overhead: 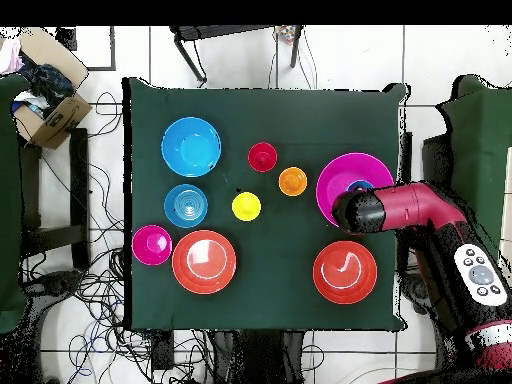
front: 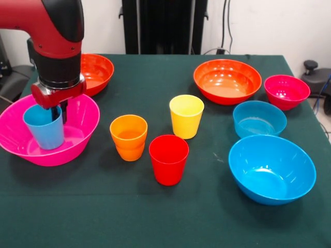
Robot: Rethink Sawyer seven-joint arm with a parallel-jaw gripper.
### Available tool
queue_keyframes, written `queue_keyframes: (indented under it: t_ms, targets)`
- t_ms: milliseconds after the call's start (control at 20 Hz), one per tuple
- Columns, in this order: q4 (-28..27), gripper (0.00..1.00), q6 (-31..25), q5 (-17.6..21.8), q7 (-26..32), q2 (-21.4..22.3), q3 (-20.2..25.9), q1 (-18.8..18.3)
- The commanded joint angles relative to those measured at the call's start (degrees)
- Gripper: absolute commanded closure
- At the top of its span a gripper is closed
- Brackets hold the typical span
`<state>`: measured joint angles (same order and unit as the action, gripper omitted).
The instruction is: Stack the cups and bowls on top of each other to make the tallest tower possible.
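A light blue cup (front: 43,128) stands inside the large pink bowl (front: 83,124) at the table's left. My gripper (front: 58,114) comes straight down on it, shut on the cup's rim with one finger inside. From overhead the arm (overhead: 400,210) covers part of the pink bowl (overhead: 338,172), and a bit of the blue cup (overhead: 360,186) shows. Loose in the middle stand the orange cup (front: 129,136), yellow cup (front: 186,115) and red cup (front: 168,159). No tower shows.
One orange-red bowl (front: 98,72) sits behind the arm, another (front: 227,80) at the back right. On the right lie a small magenta bowl (front: 287,91), a small blue bowl (front: 259,118) and a large blue bowl (front: 272,169).
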<state>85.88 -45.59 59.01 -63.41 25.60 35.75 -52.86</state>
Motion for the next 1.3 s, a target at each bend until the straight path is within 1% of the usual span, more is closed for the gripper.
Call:
queue_keyframes:
  t_ms: [50, 200, 350, 500, 550, 700, 750, 850, 1150, 1300]
  targets:
    - [-4.2, 1.0, -3.4, 3.5, 17.2, -2.8, -1.8, 1.5]
    - [-3.1, 1.0, -1.5, 2.1, 17.8, -3.3, -0.1, 0.0]
    - [-1.5, 1.0, 0.7, -0.8, 16.9, -4.3, 2.4, -2.1]
    - [-0.6, 1.0, 1.3, -2.1, 18.1, -5.0, 4.2, -3.7]
    - [-0.3, 0.0, 1.4, -2.6, 18.7, -5.4, 4.9, -4.5]
    - [0.0, 0.0, 1.5, -4.5, 17.1, -5.7, 5.8, -5.4]
    - [0.4, 0.0, 0.9, -4.1, 18.2, -4.9, 6.0, -5.0]
    - [1.9, 0.0, 0.2, -5.1, 18.7, -3.8, 7.2, -5.8]
    - [3.1, 0.0, -0.4, -4.1, 17.8, -1.7, 7.4, -5.5]
    - [4.1, 0.0, -0.6, -4.0, 16.7, 0.1, 7.2, -5.3]
